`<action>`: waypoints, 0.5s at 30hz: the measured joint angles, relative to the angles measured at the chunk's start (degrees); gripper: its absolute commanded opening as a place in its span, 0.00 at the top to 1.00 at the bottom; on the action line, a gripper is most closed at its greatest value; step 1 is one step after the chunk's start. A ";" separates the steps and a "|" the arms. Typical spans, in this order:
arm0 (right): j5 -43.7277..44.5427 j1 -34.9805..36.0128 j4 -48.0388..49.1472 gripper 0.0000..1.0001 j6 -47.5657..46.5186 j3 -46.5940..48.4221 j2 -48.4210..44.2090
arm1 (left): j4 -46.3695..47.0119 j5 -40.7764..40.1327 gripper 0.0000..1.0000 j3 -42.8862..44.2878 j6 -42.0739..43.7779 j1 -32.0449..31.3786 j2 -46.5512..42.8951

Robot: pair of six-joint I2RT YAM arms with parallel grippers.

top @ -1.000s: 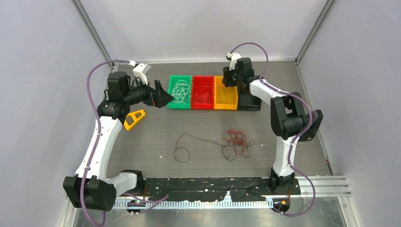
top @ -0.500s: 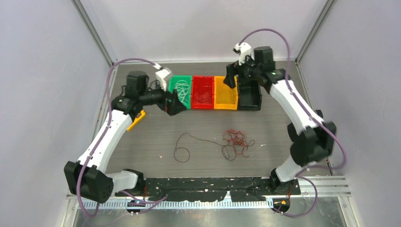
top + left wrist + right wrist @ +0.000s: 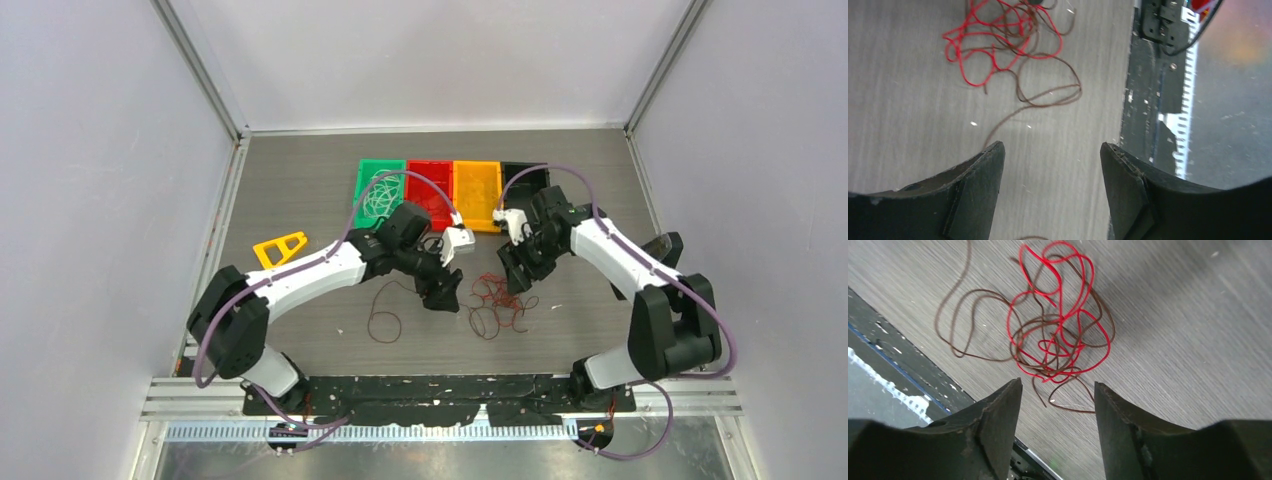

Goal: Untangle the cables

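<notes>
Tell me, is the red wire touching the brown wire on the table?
Touching. The right wrist view shows the red wire threaded over and under the loops of the brown wire, crossing it at many places in one tangle.

Before me the thin curling cables [image 3: 497, 303] are bright red and dark brown, on my grey desk [image 3: 300, 180] with its fine streaked wood grain.

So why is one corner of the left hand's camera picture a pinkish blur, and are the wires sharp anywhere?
Left wrist view: the top right corner is an out-of-focus pink-orange smear, cause unclear, while the cables are fairly sharp. Right wrist view: the cables are crisp, with a soft shadow across the table. Top external view: even light, the cables too fine to follow.
</notes>
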 measured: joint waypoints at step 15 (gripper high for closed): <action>4.44 0.66 3.08 0.45 -1.46 0.07 12.57 | 2.25 -5.95 0.27 5.88 18.49 -11.37 13.27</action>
